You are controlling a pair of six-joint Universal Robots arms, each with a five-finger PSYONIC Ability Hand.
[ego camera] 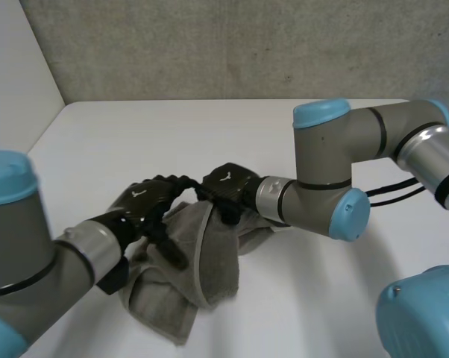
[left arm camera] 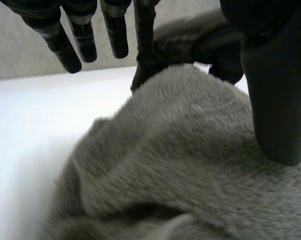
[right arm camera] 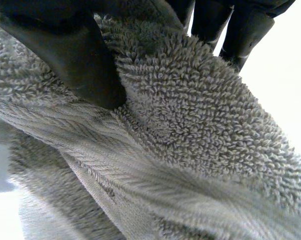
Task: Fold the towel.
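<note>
A grey towel (ego camera: 202, 261) lies crumpled on the white table (ego camera: 284, 134), left of the middle. My left hand (ego camera: 146, 201) hovers over its upper part with straight, spread fingers (left arm camera: 80, 35), and its thumb (left arm camera: 275, 100) rests down against the towel (left arm camera: 180, 150). My right hand (ego camera: 226, 186) meets it from the right at the towel's top edge. In the right wrist view its thumb (right arm camera: 75, 50) and fingers (right arm camera: 240, 25) pinch a raised fold of the towel (right arm camera: 200, 115) between them. The two hands are almost touching.
The right forearm (ego camera: 321, 194) stretches across the table's middle. A grey wall (ego camera: 247, 45) stands behind the table's far edge. Bare table lies beyond the towel and to its right.
</note>
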